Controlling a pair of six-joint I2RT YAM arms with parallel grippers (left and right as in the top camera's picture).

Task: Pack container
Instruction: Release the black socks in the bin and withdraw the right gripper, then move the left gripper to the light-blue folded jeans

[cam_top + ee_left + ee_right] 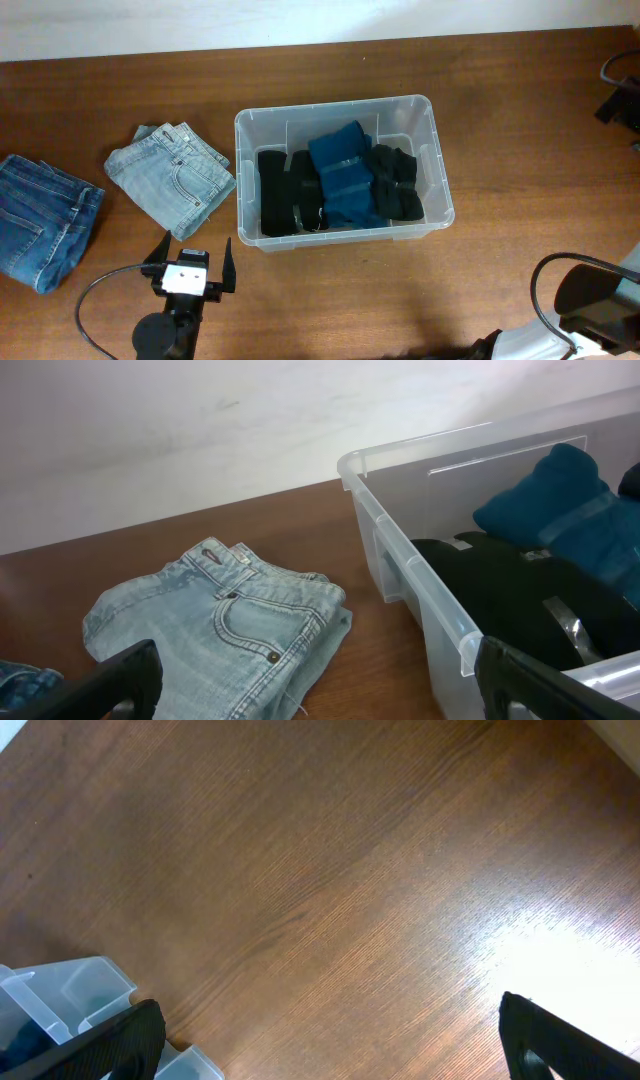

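The clear plastic container (430, 160) stands at the table's middle and holds folded black and teal garments (345, 180). It also shows in the left wrist view (400, 550) and a corner of it in the right wrist view (70, 995). Folded light blue jeans (175, 175) lie left of it, also in the left wrist view (230, 625). My left gripper (190, 262) is open and empty, in front of the jeans (320, 680). My right gripper (330, 1030) is open and empty over bare table; in the overhead view only its arm shows at the bottom right.
Folded dark blue jeans (40, 220) lie at the far left edge. A black cable (95, 300) loops by the left arm. Dark equipment (620, 100) sits at the right edge. A white wall lies beyond the table's far edge.
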